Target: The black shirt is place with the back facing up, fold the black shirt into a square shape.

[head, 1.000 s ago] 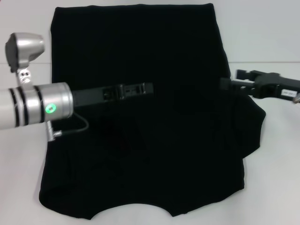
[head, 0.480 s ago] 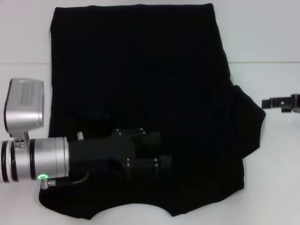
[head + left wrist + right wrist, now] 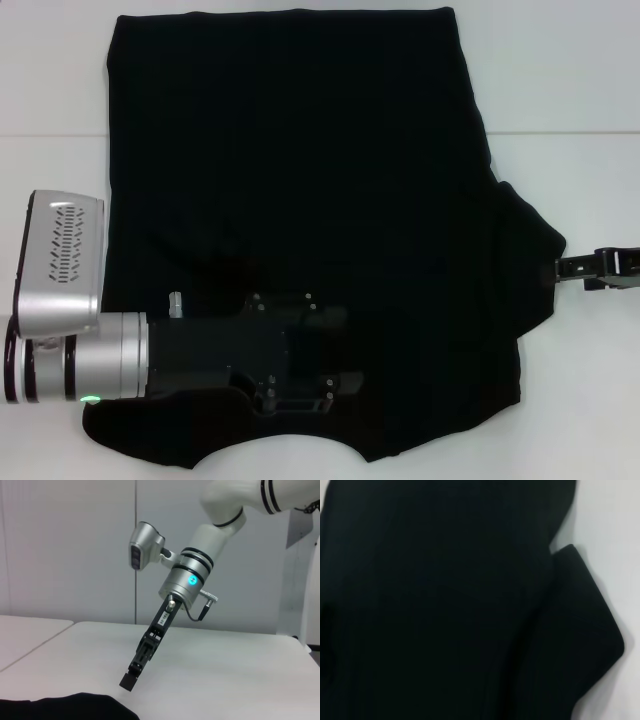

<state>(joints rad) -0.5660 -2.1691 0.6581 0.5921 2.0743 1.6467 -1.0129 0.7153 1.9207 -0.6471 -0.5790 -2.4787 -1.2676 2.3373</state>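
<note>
The black shirt (image 3: 300,150) lies flat on the white table (image 3: 570,90), plain side up, with its right sleeve (image 3: 530,260) sticking out. My left gripper (image 3: 338,348) is open and hovers low over the shirt's near part, just left of centre. Its two fingers are spread apart over the cloth with nothing between them. My right gripper (image 3: 572,268) sits just off the tip of the right sleeve, over bare table. The left wrist view shows the right gripper (image 3: 129,680) pointing down, slightly above the table, near the shirt's edge (image 3: 70,706). Dark cloth (image 3: 420,605) fills the right wrist view.
White tabletop (image 3: 620,540) surrounds the shirt on the left, right and far sides. The left arm's silver wrist (image 3: 60,300) hangs over the table's near left. A seam line (image 3: 560,133) crosses the table behind the sleeve.
My left gripper has swung from the shirt's middle down to its near part. The right gripper pulled off the sleeve to the right, then came back lower, beside the sleeve tip.
</note>
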